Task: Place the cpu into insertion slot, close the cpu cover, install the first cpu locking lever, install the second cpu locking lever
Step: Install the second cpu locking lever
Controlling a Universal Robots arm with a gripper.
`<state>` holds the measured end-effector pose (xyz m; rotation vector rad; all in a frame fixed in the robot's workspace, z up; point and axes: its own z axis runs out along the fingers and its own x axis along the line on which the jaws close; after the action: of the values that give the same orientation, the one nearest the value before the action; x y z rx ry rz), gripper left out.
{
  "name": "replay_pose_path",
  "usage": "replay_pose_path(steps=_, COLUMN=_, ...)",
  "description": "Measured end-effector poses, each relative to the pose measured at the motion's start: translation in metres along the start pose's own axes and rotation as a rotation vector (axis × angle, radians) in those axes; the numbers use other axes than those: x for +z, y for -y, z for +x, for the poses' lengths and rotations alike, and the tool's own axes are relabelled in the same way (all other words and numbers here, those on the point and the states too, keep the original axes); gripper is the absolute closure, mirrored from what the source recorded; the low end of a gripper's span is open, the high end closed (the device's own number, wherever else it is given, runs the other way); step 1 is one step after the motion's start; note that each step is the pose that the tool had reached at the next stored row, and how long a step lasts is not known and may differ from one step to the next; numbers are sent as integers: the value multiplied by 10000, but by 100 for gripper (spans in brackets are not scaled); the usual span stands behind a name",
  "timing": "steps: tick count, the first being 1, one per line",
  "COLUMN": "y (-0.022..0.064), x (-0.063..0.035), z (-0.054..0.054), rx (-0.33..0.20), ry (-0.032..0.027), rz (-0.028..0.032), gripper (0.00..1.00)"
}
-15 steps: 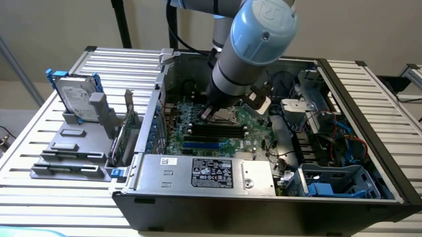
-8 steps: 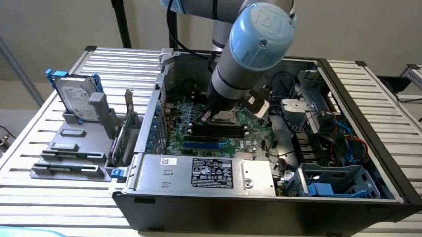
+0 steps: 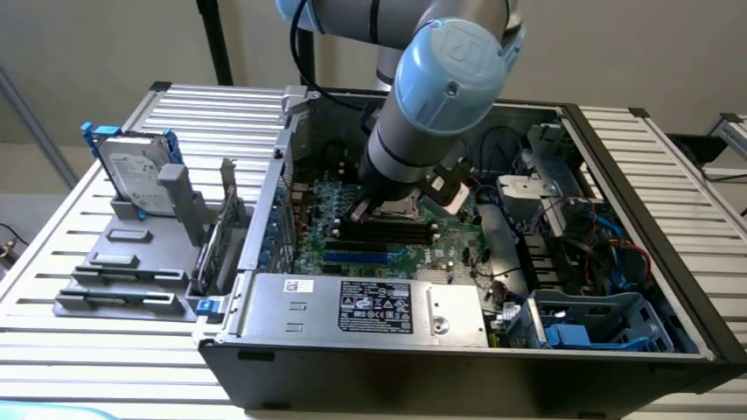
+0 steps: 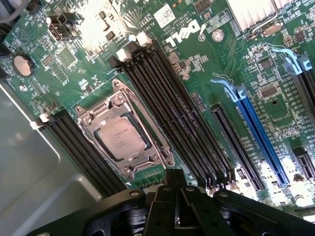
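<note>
**Chip seated under its frame, pincer clenched above the board**

In the wrist view the cpu [image 4: 121,138] lies flat in the insertion slot [image 4: 86,119], its silvery-grey top with printed text facing up. The cpu cover [image 4: 147,132] is folded down over it: the thin metal frame lies around the chip's edges and the chip shows through its square opening. The socket sits in the green motherboard [image 4: 197,64], flanked on both sides by rows of long black memory slots [image 4: 172,108]. A blue expansion slot [image 4: 261,137] runs farther off on the same board, and a round coin battery [image 4: 22,63] sits near the board's edge.

The pincer [image 4: 174,189] hangs just above the board, close beside the socket's rim. Its black fingers are pressed together into a single narrow tip, clenched with nothing between them. Whether the tip touches the frame or a lever cannot be told.

In the exterior view the grey and light-blue arm [image 3: 438,87] reaches down into the open computer case [image 3: 467,367], its lower end over the socket area [image 3: 397,208] at the middle of the board. The case lies on its side on a slatted metal surface [image 3: 94,350]. Toward the exterior view's left, right beside the case, a hard drive [image 3: 131,171] stands upright in a grey holder [image 3: 129,262]. A silver power supply [image 3: 367,308] with a label fills the near edge of the case.
</note>
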<state>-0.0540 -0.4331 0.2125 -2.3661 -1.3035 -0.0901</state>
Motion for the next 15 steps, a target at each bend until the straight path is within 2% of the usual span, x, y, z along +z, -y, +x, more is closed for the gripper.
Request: replay_pose_path(steps=15, y=54, x=174, z=8, rx=-94, ry=-108, rz=-186, gripper=89)
